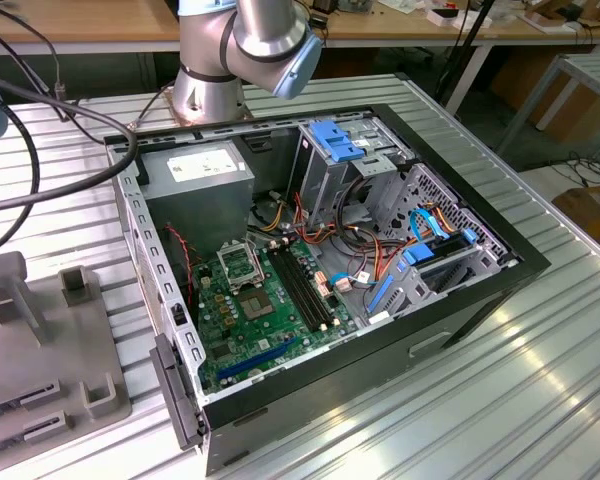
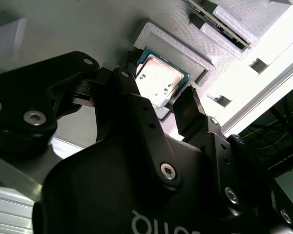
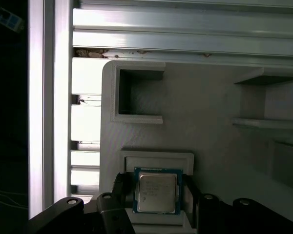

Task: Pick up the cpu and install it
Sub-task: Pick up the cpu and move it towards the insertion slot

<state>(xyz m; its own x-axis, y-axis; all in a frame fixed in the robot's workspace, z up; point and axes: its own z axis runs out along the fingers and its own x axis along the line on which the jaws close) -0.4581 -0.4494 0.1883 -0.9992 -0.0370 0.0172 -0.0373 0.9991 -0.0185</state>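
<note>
The cpu (image 3: 156, 191) lay flat in a shallow recess (image 3: 156, 160) of the grey holder (image 3: 210, 107). It sat close to that holder's edge, next along from an empty square pocket (image 3: 139, 95). The gripper (image 2: 159, 88) was down over it, straddling the chip at two opposite edges. It sat close on both sides, but it had not closed on the cpu and stood just clear. The chip had not left its recess.

For a good pick, in my judgement, the grip should fall on the green board's edges, centred and with light force. The lift should go straight up, so that no corner catches the recess wall. Keeping the chip level matters too. The socket (image 1: 242, 266) lay in the case (image 1: 450, 320), well apart on the table (image 1: 540, 380), and likely takes the chip only squarely.
</note>
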